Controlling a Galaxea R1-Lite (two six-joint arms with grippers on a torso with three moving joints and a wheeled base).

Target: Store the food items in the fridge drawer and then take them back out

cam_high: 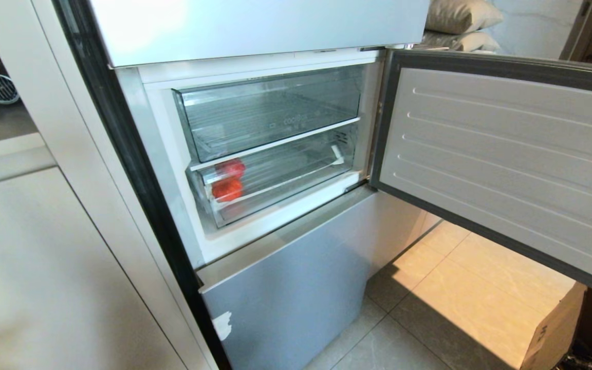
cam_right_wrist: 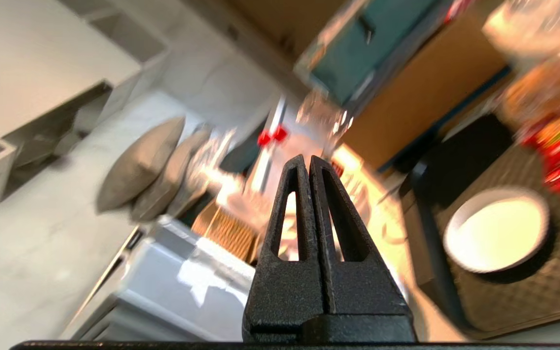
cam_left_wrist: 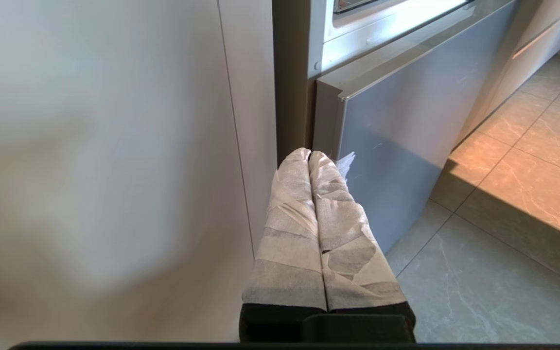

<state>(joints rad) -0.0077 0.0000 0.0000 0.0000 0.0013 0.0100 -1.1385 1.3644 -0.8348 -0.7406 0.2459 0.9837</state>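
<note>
The fridge stands open in the head view. Its lower clear bin, the fridge drawer (cam_high: 280, 177), is pushed in and has a whitish strip at one front corner. At its left end lies a red-orange food item (cam_high: 227, 189), with a second red shape (cam_high: 230, 167) just above it. Neither arm shows in the head view. My left gripper (cam_left_wrist: 309, 153), its fingers wrapped in white tape, is shut and empty. It hangs low beside the fridge's lower grey door (cam_left_wrist: 396, 146). My right gripper (cam_right_wrist: 307, 158), black, is shut on nothing and points away into the blurred room.
The open fridge door (cam_high: 506, 164) swings out to the right above a cardboard box (cam_high: 558, 329) on the tiled floor. An upper clear bin (cam_high: 270, 110) sits above the drawer. A pale cabinet panel (cam_high: 44, 267) flanks the left. A white bowl (cam_right_wrist: 496, 228) and cushions (cam_right_wrist: 139, 165) show in the right wrist view.
</note>
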